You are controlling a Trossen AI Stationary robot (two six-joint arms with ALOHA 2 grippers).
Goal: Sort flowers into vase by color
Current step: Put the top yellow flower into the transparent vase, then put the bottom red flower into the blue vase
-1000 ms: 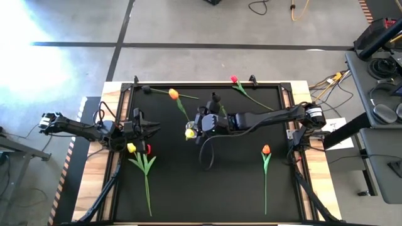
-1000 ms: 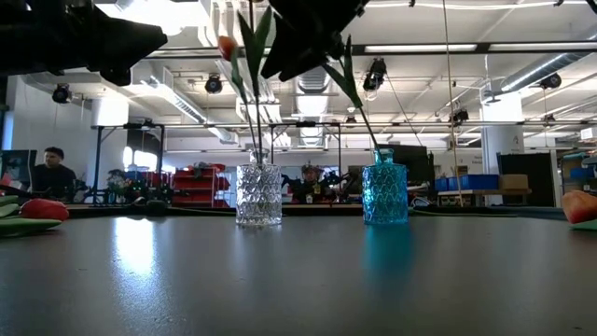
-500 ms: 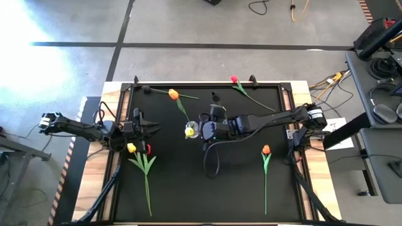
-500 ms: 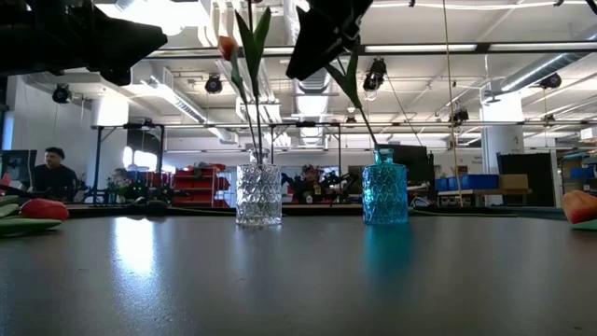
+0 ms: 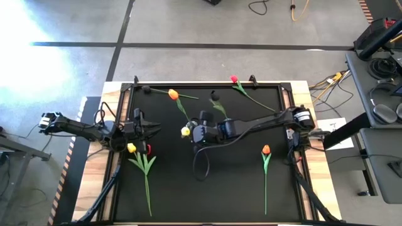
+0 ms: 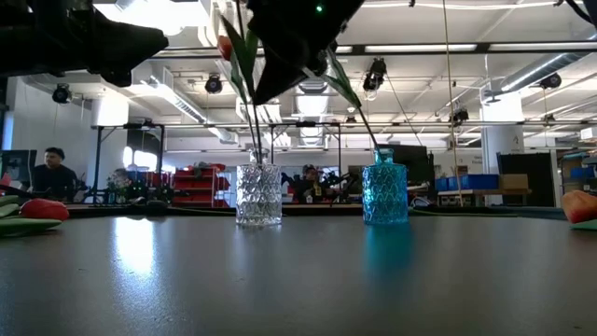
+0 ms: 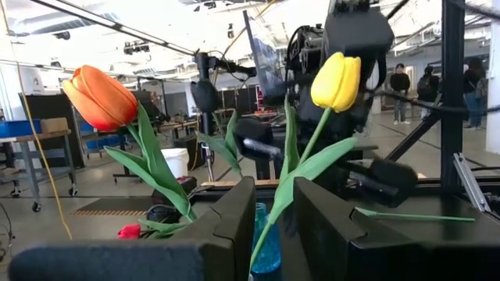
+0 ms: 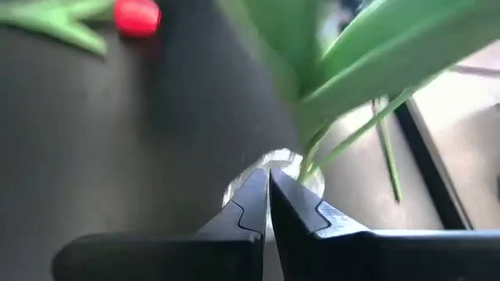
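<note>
Two vases [image 6: 258,194] stand side by side mid-desk [image 5: 239,188], each holding stems. Loose flowers [image 5: 146,164] lie on the desk along its left, far and right sides.

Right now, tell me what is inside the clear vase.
Thin green stems with leaves stand in the clear vase. The right gripper, shut just above it, and its arm cover most of the flower heads in the low view.

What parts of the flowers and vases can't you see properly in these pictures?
- Low view: most of the flower heads above the clear vase and blue vase are hidden by the dark right arm.
- High view: both vases are covered by that arm; the yellow tulip and a dark one peek out.
- Right wrist view: leaves are blurred, too close.
</note>
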